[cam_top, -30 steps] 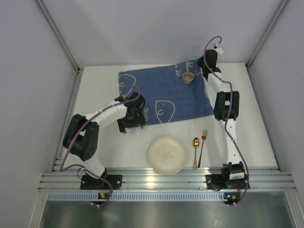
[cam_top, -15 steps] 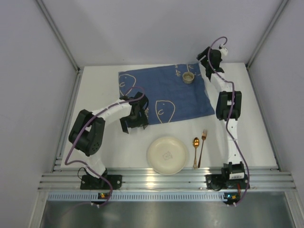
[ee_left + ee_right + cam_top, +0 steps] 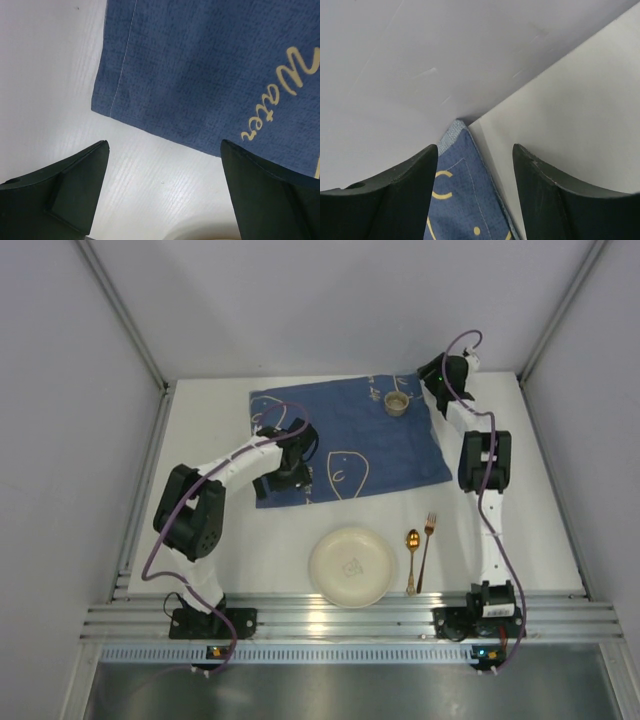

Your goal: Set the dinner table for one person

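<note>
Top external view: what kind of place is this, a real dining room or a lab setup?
Likely a lab test cell: plain grey panels enclose the white table, and an aluminium rail runs along its near edge.

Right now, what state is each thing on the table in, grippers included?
Blue cloth: spread flat.
Cup: upright on the cloth.
Plate: right way up, empty, off the cloth.
Spoon: flat, right of the plate.
Fork: flat, right of the spoon.
Left gripper: open, empty, over the cloth's near left corner.
Right gripper: open, empty, by the cloth's far right corner.
</note>
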`<state>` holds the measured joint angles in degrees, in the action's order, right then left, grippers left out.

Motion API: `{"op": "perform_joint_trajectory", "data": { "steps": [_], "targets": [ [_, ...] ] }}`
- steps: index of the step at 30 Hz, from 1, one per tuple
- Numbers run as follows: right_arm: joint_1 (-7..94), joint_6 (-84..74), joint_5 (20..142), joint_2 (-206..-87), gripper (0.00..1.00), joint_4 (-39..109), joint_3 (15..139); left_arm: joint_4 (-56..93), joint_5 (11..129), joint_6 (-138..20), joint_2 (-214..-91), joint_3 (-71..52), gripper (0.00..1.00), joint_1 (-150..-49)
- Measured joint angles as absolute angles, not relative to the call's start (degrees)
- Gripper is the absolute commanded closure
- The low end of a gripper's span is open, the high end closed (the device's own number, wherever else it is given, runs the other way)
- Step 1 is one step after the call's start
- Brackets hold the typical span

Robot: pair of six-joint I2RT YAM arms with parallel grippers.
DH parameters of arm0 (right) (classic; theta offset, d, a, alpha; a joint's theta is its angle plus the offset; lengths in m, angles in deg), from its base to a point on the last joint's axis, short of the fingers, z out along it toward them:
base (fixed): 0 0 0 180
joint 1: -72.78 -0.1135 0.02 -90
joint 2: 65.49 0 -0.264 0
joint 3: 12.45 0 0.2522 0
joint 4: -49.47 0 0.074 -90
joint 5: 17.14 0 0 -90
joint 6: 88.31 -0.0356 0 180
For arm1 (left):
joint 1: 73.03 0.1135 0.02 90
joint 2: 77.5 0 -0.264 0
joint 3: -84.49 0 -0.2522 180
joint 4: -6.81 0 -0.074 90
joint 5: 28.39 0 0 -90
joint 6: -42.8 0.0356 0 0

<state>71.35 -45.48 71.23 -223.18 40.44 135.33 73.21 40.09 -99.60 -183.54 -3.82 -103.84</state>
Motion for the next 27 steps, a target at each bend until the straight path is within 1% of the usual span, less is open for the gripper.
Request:
{"op": "perform_joint_trajectory", "data": {
  "steps": [3, 4, 6, 7, 9, 11, 14, 18, 19, 21, 22, 24, 25, 26, 27],
  "targets": [
    [71.5, -45.0, 72.1, -219.8, 0.33, 39.9, 131.1, 73.3, 37.9, -100.0, -183.4, -2.7, 0.02, -103.8],
    [71.5, -45.0, 72.6, -218.3, 0.3, 38.9, 129.6, 73.4, 37.8, -100.0, -183.4, -2.7, 0.02, -103.6],
    [71.6, -45.0, 73.2, -215.0, 0.27, 37.7, 126.7, 73.3, 37.8, -99.8, -183.4, -2.9, 0.03, -103.2],
    [71.6, -45.0, 73.4, -212.0, 0.25, 36.9, 123.7, 73.1, 37.8, -99.7, -183.4, -3.4, 0.04, -102.9],
    [71.7, -45.1, 73.4, -205.5, 0.24, 36.5, 116.6, 72.0, 38.2, -98.9, -183.4, -5.2, 0.07, -102.4],
    [71.8, -45.5, 72.9, -196.4, 0.24, 37.0, 106.7, 70.6, 38.6, -97.9, -183.5, -8.0, 0.08, -101.9],
    [71.8, -45.2, 72.6, -184.3, 0.24, 37.0, 95.8, 68.0, 39.8, -96.4, -183.8, -10.6, 0.15, -101.1],
    [71.8, -43.1, 72.4, -168.8, 0.24, 37.7, 82.6, 64.4, 41.8, -93.7, -183.9, -11.4, 0.34, -100.6],
    [71.8, -42.8, 72.4, -165.8, 0.24, 37.5, 79.9, 63.6, 42.0, -93.2, -183.8, -11.7, 0.52, -100.6],
    [71.8, -41.6, 72.4, -158.9, 0.24, 37.1, 74.0, 60.8, 43.0, -92.1, -183.5, -13.0, 0.64, -100.5],
    [71.8, -41.1, 72.3, -155.5, 0.24, 36.2, 71.2, 59.3, 43.4, -91.7, -183.3, -13.5, 0.78, -100.3],
    [71.8, -40.1, 72.2, -148.9, 0.24, 34.0, 65.7, 55.9, 44.5, -90.8, -182.2, -15.3, 0.87, -99.7],
    [71.8, -39.7, 72.2, -146.0, 0.23, 32.5, 63.4, 54.4, 45.3, -90.2, -181.5, -16.5, 0.95, -98.9],
    [71.8, -39.3, 72.3, -143.5, 0.23, 31.1, 61.7, 53.0, 45.9, -89.8, -180.8, -17.6, 1.0, -98.0],
    [71.8, -38.9, 72.3, -140.7, 0.23, 28.9, 59.8, 51.7, 46.4, -89.4, -180.0, -18.8, 1.0, -96.8]
  ]
}}
